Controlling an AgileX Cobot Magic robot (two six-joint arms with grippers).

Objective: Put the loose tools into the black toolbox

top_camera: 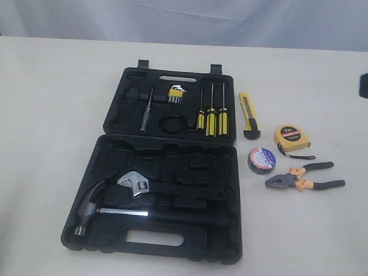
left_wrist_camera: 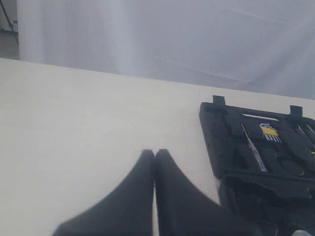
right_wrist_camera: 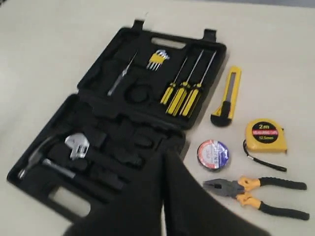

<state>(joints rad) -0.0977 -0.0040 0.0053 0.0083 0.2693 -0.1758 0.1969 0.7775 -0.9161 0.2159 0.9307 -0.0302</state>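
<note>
The black toolbox (top_camera: pixel 115 115) lies open on the pale table. To its right, all flat on the table, are the loose tools: a yellow-black utility knife (top_camera: pixel 250 116), a yellow tape measure (top_camera: pixel 291 138), a black tape roll (top_camera: pixel 261 160) with a blue-white label, and pliers (top_camera: pixel 305 177) with orange-black handles. My right gripper (right_wrist_camera: pixel 164 155) is shut and empty, held high above the table. My left gripper (left_wrist_camera: pixel 154 152) is shut and empty above bare table, off to one side of the toolbox (left_wrist_camera: pixel 211 142). Neither gripper shows in the exterior view.
Inside the box sit a steel hammer (top_camera: pixel 95 210), an adjustable wrench (top_camera: pixel 135 184), three yellow-handled screwdrivers (top_camera: pixel 211 118), yellow hex keys (top_camera: pixel 176 93) and a thin tester (top_camera: pixel 146 112). A dark object (top_camera: pixel 363 85) pokes in at the right edge. A white curtain hangs behind the table.
</note>
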